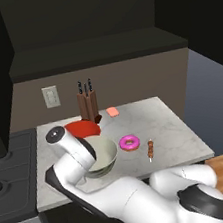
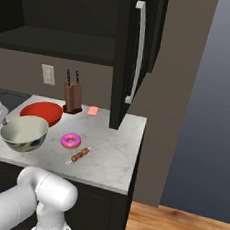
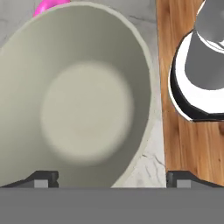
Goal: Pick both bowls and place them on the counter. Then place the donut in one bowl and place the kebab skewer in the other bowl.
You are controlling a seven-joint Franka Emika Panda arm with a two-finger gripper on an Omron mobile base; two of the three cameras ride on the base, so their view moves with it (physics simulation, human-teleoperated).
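Observation:
The cream-grey bowl (image 1: 105, 158) (image 2: 24, 133) (image 3: 83, 100) stands upright on the marble counter (image 1: 160, 121) (image 2: 114, 154), near its front edge. My gripper (image 3: 113, 178) is open, its two fingertips (image 3: 41, 178) wide apart on either side of the bowl's near rim and holding nothing. The glossy red bowl (image 1: 83, 129) (image 2: 41, 112) sits just behind the cream-grey one. To the right of the bowls lies the pink donut (image 1: 130, 142) (image 2: 70, 141) (image 3: 48, 5). The kebab skewer (image 1: 150, 149) (image 2: 79, 155) lies further right, near the front edge.
A knife block (image 1: 88, 104) (image 2: 72, 96) and a small orange sponge (image 1: 113, 111) (image 2: 93, 110) stand at the back of the counter. The dark stove (image 1: 11, 174) adjoins on the left. An open dark wall cabinet door with a silver handle (image 2: 136, 54) hangs above the counter on the right.

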